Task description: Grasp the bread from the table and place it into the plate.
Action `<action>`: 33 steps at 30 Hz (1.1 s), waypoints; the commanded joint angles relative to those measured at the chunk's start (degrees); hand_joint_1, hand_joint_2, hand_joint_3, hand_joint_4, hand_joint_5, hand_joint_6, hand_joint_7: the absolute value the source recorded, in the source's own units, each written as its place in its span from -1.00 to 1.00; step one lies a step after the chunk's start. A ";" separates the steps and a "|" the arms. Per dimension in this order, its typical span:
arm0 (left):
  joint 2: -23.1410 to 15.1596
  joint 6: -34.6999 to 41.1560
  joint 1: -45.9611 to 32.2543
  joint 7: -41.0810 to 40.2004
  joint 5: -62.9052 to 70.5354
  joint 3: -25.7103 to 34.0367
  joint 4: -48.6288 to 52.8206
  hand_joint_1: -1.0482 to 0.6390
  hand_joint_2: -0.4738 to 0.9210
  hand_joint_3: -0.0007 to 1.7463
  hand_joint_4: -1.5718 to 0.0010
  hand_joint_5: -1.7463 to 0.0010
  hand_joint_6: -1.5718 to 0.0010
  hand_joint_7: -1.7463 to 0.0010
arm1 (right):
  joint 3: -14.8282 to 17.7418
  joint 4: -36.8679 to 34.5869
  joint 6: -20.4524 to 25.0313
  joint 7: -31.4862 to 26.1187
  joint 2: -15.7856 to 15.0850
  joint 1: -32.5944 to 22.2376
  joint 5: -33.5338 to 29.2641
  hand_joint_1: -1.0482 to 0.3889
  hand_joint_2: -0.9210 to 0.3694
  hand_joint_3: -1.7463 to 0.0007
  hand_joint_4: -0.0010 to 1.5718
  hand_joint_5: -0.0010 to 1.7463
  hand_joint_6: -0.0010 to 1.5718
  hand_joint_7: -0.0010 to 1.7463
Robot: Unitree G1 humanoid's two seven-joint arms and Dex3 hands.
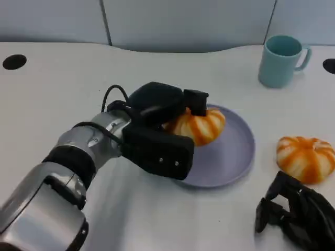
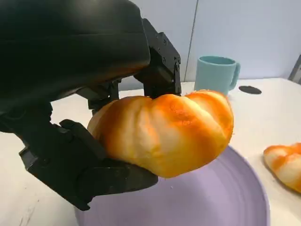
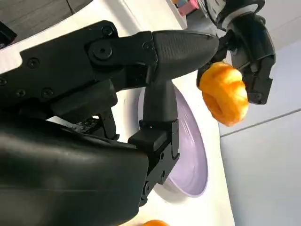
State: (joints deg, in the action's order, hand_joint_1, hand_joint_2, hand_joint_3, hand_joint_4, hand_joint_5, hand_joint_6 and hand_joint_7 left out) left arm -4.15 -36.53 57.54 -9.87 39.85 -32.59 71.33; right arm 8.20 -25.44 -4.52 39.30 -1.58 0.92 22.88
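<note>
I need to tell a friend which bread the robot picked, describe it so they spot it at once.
Find the purple plate mid-table. Just above its far-left part, the left robot hand holds an orange-striped bread. The other bread lies loose on the table beside the plate.

Soft, even overhead light fills all three views, leaving the white matte table (image 1: pixel 68 99) bright and only faint, diffuse shadows beneath the round lilac plate (image 1: pixel 235 157) and the silver-and-black left forearm (image 1: pixel 63 178). The head view is slightly soft and low in detail, with a mild sheen on the forearm's metal and no hard glare. In the wrist views the near black shell of the left hand (image 2: pixel 70 42) and of the right hand (image 3: pixel 61 183) is dark and blurred, while the glossy orange-striped bread roll (image 2: pixel 164 132) is sharp with small highlights.
</note>
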 commanded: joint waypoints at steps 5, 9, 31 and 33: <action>1.20 2.14 1.40 -1.35 0.94 -0.91 1.36 -0.07 0.67 0.19 -0.14 -1.00 0.06 -1.00 | -0.12 1.06 0.21 -0.41 -0.07 -1.30 0.02 -0.32 -1.00 0.58 -0.17 1.00 -0.34 0.88; 1.64 3.18 1.33 5.12 -2.20 1.20 1.74 -0.05 0.76 -0.27 0.09 -0.32 0.06 0.17 | 0.18 0.80 0.67 0.35 0.05 -1.05 1.07 -0.34 -1.00 0.62 -0.15 1.00 -0.33 0.87; 0.60 4.52 2.17 8.90 -1.65 0.35 -0.34 -0.82 1.00 -0.55 0.93 0.38 0.35 0.99 | -0.03 1.88 0.74 -0.54 0.18 -1.61 0.26 -0.35 -1.00 0.63 -0.14 1.00 -0.31 0.85; 0.40 4.29 2.16 9.61 -2.18 0.75 -0.70 -0.83 1.00 -0.57 0.98 0.37 0.35 0.99 | -0.11 2.08 0.86 -0.58 0.08 -1.65 0.19 -0.34 -1.00 0.63 -0.14 1.00 -0.31 0.86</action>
State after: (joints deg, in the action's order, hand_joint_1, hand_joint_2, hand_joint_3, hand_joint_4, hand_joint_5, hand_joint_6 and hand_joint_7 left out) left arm -2.61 -31.58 58.14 -1.65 38.45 -32.56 71.24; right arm 7.99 -24.11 -3.93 39.16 -0.94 -0.02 23.02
